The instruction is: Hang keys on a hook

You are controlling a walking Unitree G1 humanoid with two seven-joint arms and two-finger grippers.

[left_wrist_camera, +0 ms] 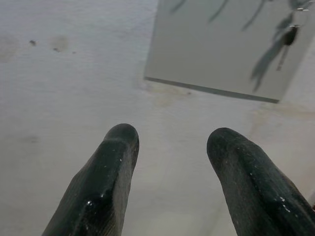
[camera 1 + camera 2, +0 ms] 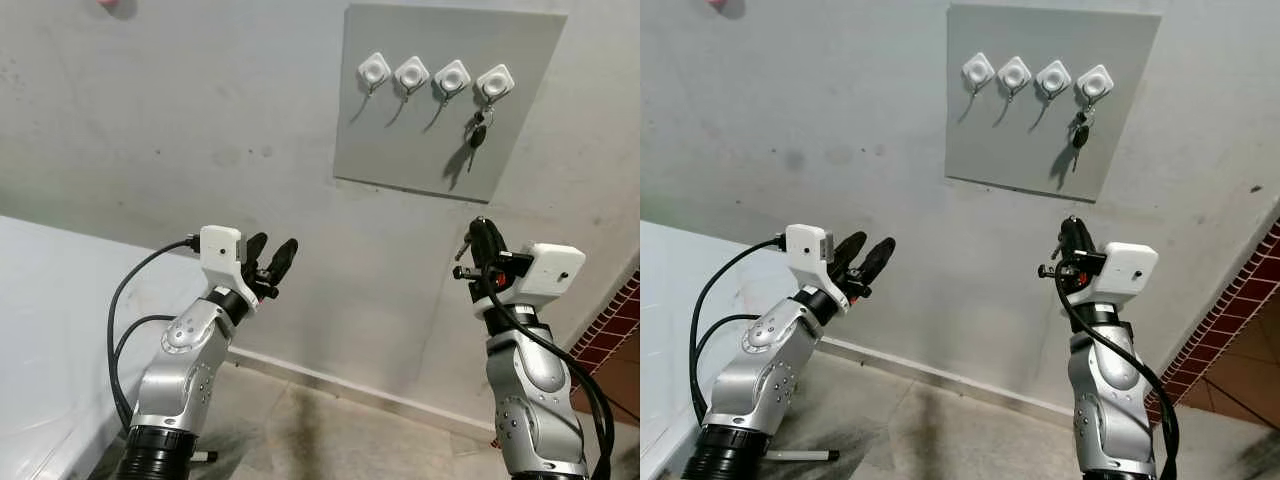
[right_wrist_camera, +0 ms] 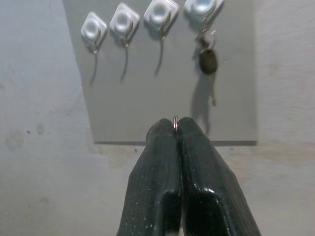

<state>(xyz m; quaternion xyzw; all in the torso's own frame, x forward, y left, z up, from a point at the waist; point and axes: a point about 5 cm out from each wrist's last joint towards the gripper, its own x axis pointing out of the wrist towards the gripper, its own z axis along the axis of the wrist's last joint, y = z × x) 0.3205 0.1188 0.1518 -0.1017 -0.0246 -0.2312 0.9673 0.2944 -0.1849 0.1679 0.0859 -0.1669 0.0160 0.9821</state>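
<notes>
Right gripper [image 2: 483,232] is raised in front of the wall [image 2: 200,130], its two black fingers [image 3: 162,172] pressed together on a small metal key ring [image 3: 175,123] whose loop protrudes at the fingertips; a small part of the key also sticks out to the left of the fingers in the head views. Left gripper [image 2: 272,255] is raised at about the same height, well apart to the left of the right gripper, with its fingers [image 1: 106,187] spread and nothing between them. Beyond and above the right gripper, a grey panel [image 2: 400,150] is fixed to the wall. Four white hooks sit in a row along the upper part of the panel: first hook [image 2: 374,70], second hook [image 2: 411,73], third hook [image 2: 452,78] and fourth hook [image 2: 494,83]. A dark-headed key [image 2: 478,135] already hangs from the fourth hook, almost directly above the right gripper. The other three hooks carry nothing. The pinched key ring is well below the row of hooks and touches none of them.
</notes>
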